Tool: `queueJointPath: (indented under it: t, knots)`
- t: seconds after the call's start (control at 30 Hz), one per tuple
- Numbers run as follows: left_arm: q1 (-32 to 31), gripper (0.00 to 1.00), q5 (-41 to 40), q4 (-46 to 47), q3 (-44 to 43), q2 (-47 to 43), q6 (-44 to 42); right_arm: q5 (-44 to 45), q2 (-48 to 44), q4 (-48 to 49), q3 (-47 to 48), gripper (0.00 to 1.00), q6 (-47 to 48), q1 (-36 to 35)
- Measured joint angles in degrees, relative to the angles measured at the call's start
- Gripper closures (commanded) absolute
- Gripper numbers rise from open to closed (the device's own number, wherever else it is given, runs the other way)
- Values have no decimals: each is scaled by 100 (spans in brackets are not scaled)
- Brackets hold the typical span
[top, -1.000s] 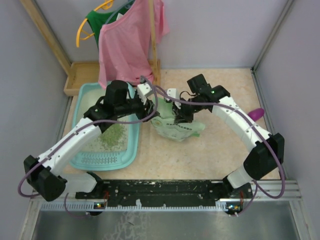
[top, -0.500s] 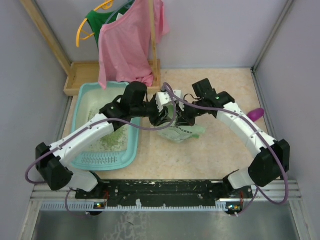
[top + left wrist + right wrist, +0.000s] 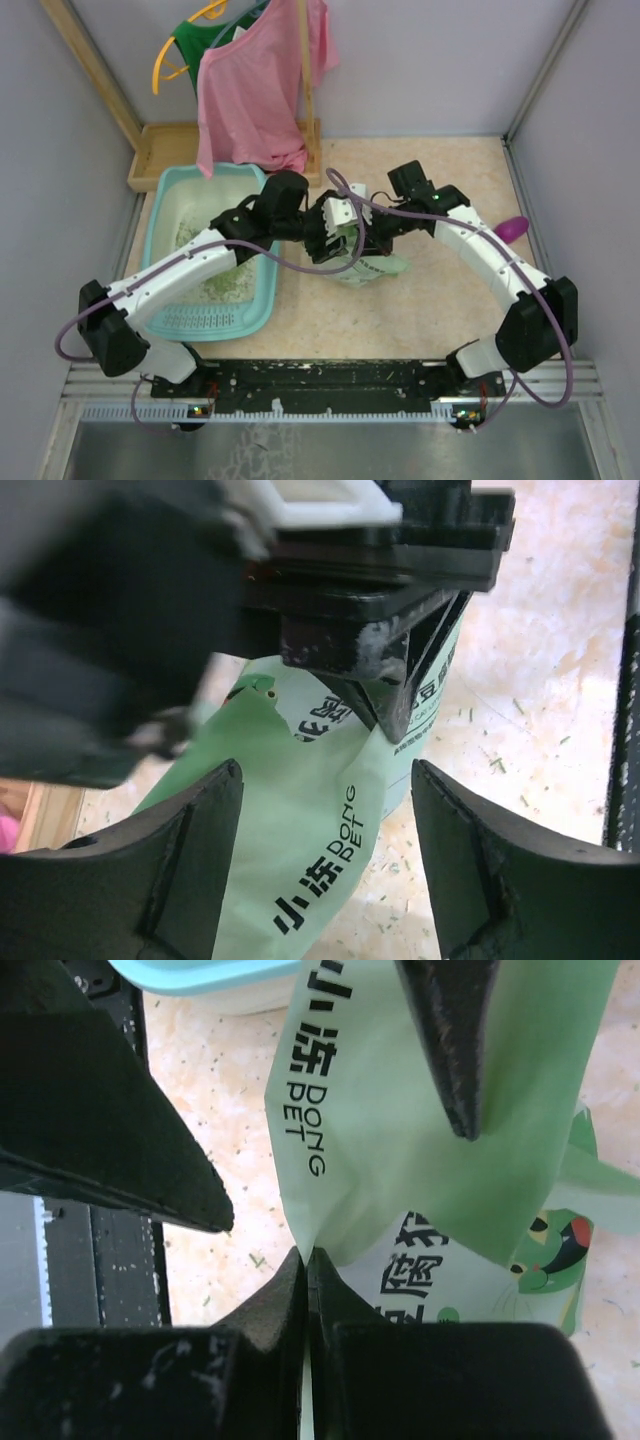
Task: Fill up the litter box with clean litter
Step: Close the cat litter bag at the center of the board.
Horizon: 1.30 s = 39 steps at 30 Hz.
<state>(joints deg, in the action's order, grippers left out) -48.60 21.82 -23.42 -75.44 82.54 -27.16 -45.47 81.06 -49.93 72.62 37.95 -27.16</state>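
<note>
Your left fingers [image 3: 150, 880] stand wide astride the pale green printed bag [image 3: 380, 267] and only the closed right fingers [image 3: 265, 1310] pinch its edge, so you risk it slipping and spilling beside the rectangular light-teal plastic litter box [image 3: 205, 318], where olive-green granules [image 3: 228, 283] lie.

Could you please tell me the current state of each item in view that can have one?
litter box: partly filled, pale base showing in places.
litter: thin scattered layer inside the litter box.
bag: pinched at a fold by the right end effector.
left end effector: open, fingers either side of the bag.
right end effector: shut on the bag.
scoop: lying unheld.
shirt: hanging.
</note>
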Motion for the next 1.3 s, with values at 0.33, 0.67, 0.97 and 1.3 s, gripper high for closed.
queueJointPath:
  t: [0.33,0.67,0.97,1.3]
  knots:
    - [-208,24,-339,-282,236,240,-713,-170,173,-76,70,100,2,144]
    - [-398,100,-721,-245,315,492,-1351,-44,299,-470,367,100,341,214]
    - [-452,100,-1209,-271,98,713,-1447,107,155,-413,236,73,595,354]
    - [-516,100,-1458,-933,-358,925,-1624,514,-599,310,-629,63,608,527]
